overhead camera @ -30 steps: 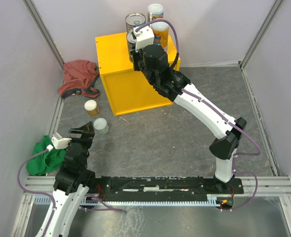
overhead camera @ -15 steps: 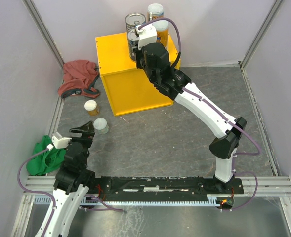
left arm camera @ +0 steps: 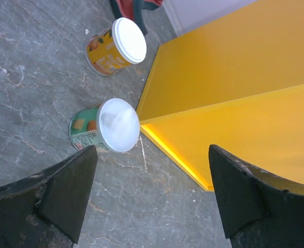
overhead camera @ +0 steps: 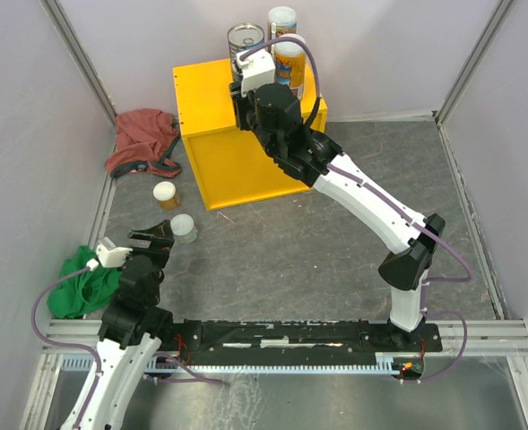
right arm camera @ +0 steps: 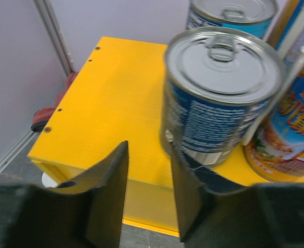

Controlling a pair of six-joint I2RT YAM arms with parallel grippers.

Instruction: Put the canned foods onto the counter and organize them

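Right gripper (right arm camera: 149, 150): fingers a little apart, nothing between them, low over the yellow box (right arm camera: 105, 88).
Blue tin (right arm camera: 219, 103): upright on the box top, just outside one finger.
Behind it: second blue tin (right arm camera: 229, 13) and orange can (right arm camera: 286, 129).
Left gripper (left arm camera: 153, 150): spread wide, empty, above the floor.
Green short can (left arm camera: 108, 126): on the floor at the box corner.
Orange short can (left arm camera: 118, 46): on the floor, further on.

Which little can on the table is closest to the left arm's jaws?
The short green-labelled white-lidded can; the short yellow-labelled white-lidded can sits farther off.
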